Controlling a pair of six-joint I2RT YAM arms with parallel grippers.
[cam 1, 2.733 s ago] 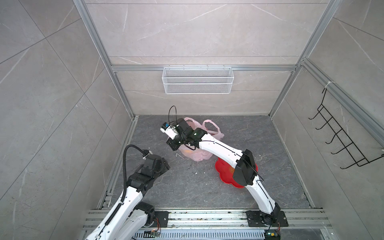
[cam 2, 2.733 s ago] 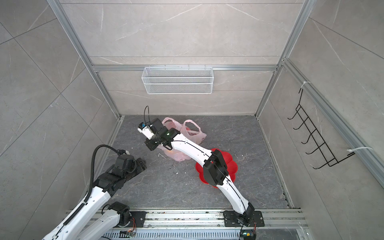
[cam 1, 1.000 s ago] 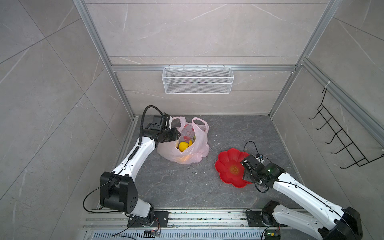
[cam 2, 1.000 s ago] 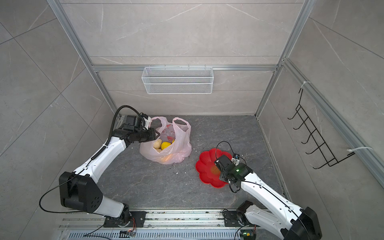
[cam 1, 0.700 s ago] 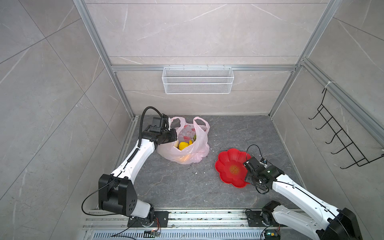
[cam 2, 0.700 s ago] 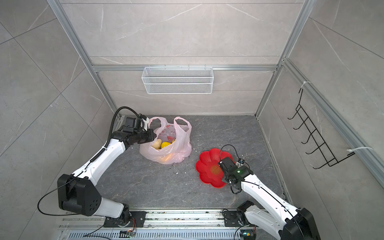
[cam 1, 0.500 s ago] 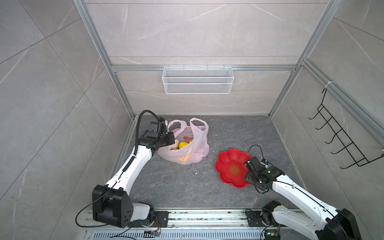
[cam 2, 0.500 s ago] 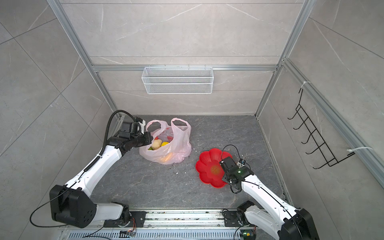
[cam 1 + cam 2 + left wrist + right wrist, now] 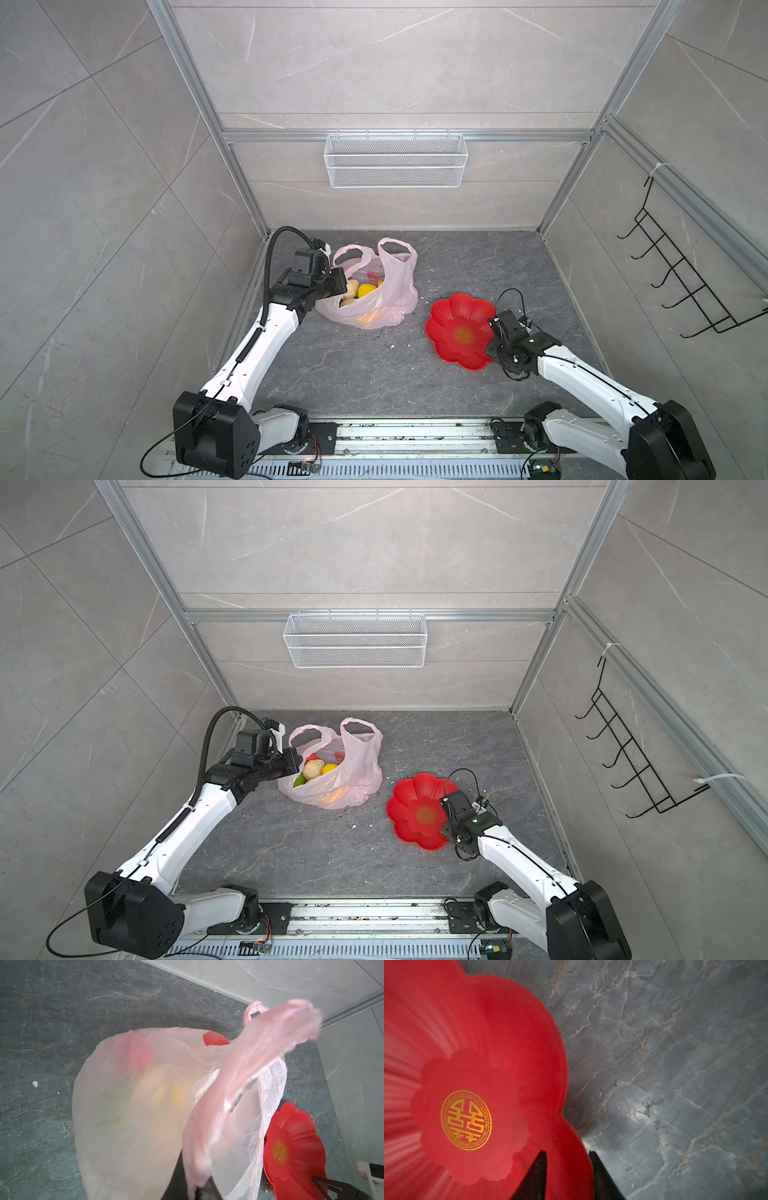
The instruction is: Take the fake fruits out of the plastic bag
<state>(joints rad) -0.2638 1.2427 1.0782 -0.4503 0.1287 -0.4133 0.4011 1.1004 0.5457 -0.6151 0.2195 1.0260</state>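
- The left gripper [image 9: 204, 1187] has its jaws pressed together on a fold of the pink bag [image 9: 388, 291], at the near side of the bag's mouth beside one loop handle. In the left wrist view the plastic is drawn up from the pinch.
- The right gripper [image 9: 566, 1152] stands with one jaw inside and one outside the rim of the red dish [image 9: 560, 1076]. The gap is narrow, but I cannot tell whether the jaws press on the rim.
- The bag sits on the bench [image 9: 353, 374] toward its back left corner, with its mouth pulled open toward the left arm.
- The fruits are all in the bag as far as I can see. A beige lump [image 9: 312, 769] and a yellow fruit [image 9: 329, 768] lie on top, with a green fruit [image 9: 298, 782] and something red showing beside them.
- The dish lies close beside the bag, just to its right. It is empty, and the gold mark at its centre is uncovered.
- No fruit lies loose on the bench.
- Judgement: the task is at its opening step. The bag is being held open and nothing has been taken out yet, so every fruit remains to be removed.
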